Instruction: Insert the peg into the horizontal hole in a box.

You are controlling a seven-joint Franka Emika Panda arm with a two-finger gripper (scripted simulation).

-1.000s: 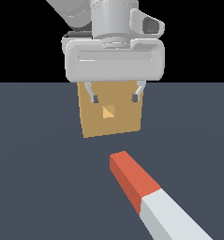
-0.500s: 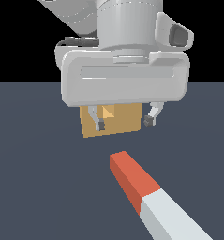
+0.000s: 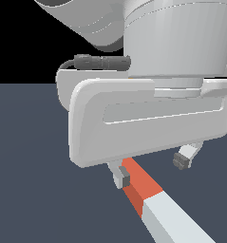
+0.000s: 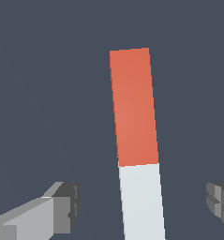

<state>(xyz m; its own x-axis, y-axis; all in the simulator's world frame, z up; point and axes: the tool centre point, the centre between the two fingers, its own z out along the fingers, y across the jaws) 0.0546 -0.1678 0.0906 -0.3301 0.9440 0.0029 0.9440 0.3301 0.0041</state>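
Now lower — gripper [image 3: 152, 169] spread astride peg [image 3: 142, 185] | box hidden

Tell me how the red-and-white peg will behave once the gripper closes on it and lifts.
The peg looks rigid with flat sides, so it likely won't roll or flex. It is long, so gripped off-centre it may tilt. The open gripper straddles its white half, and the flat faces should give the fingers steady contact.

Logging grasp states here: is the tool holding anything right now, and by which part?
Nothing is held. The tool is open, its fingers on either side of the peg and clear of it.
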